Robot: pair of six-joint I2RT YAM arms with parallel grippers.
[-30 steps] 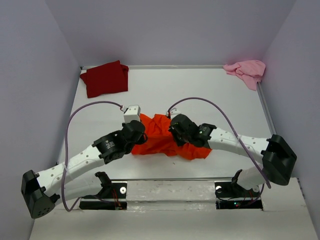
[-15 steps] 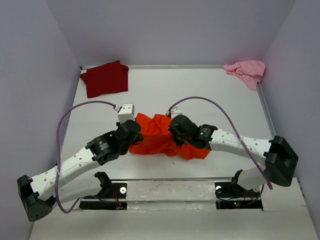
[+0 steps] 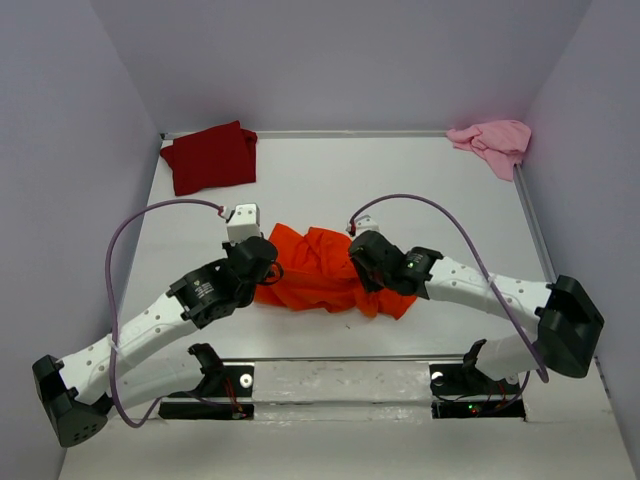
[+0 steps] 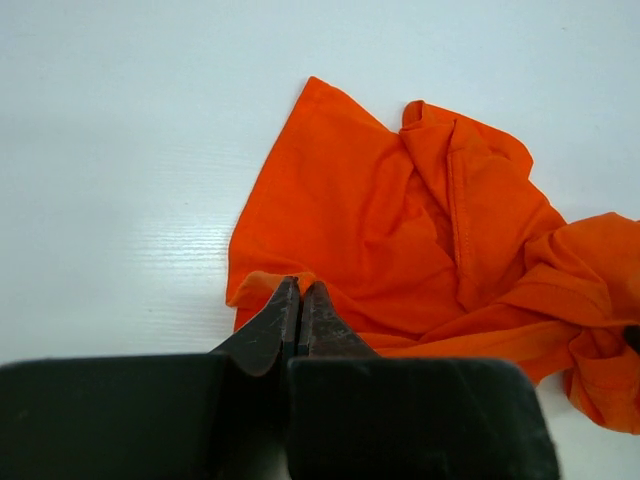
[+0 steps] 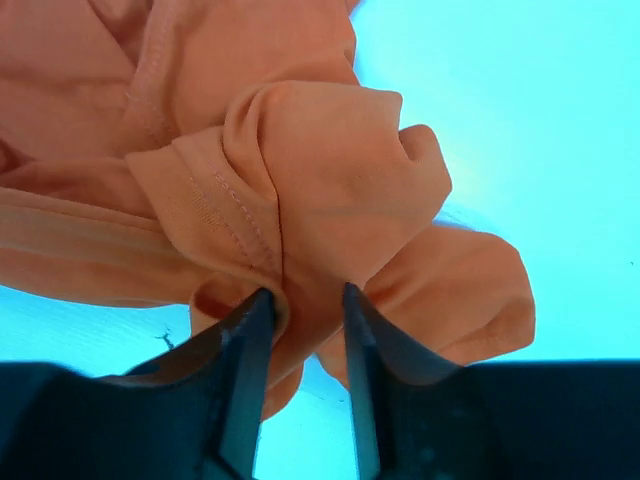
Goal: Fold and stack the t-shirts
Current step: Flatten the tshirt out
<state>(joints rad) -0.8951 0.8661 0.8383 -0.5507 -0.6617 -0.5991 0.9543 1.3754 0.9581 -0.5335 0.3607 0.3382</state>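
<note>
Near front edge: orange shirt [image 3: 318,272], bunched.
Left gripper [image 4: 300,292] clamped on left hem, right gripper [image 5: 305,294] nipping right fold; long axis left–right between them.

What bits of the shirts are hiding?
Top view: the left arm and right arm cover both ends of the orange t-shirt.
Left wrist view: its right side runs off the edge.
Right wrist view: too close; only one bunch shows.
The pink t-shirt: crumpled, shape unclear.
</note>
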